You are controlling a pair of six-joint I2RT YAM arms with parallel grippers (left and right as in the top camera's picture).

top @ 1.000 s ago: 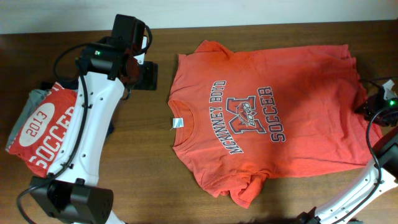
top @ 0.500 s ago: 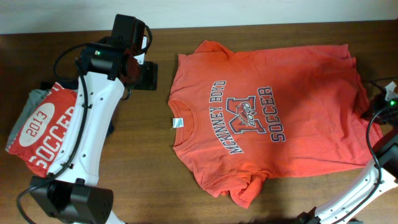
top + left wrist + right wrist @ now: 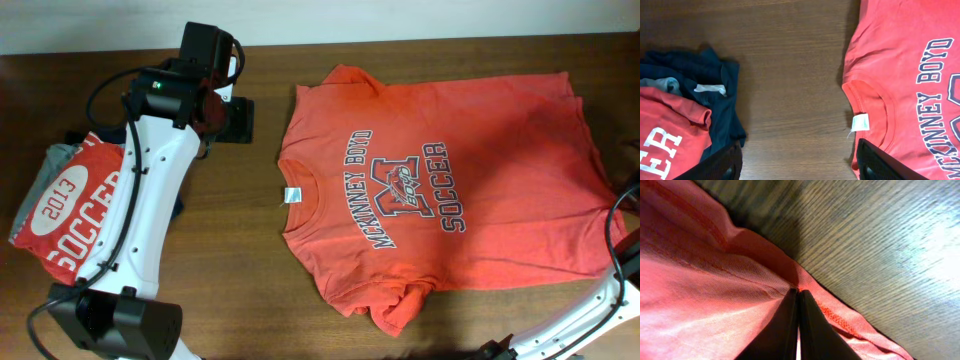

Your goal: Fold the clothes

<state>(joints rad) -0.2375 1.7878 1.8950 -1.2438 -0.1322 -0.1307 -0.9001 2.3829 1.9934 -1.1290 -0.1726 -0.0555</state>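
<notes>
T-shirt (image 3: 450, 130) spread flat, dark wooden table (image 3: 250, 230)

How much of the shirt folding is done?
Barely started. Done: the orange T-shirt lies spread flat, print up. In hand: the right gripper is shut on its edge; the left gripper hangs open over the table. Left: every fold. The red 2013 SOCCER shirt sits folded aside.
</notes>
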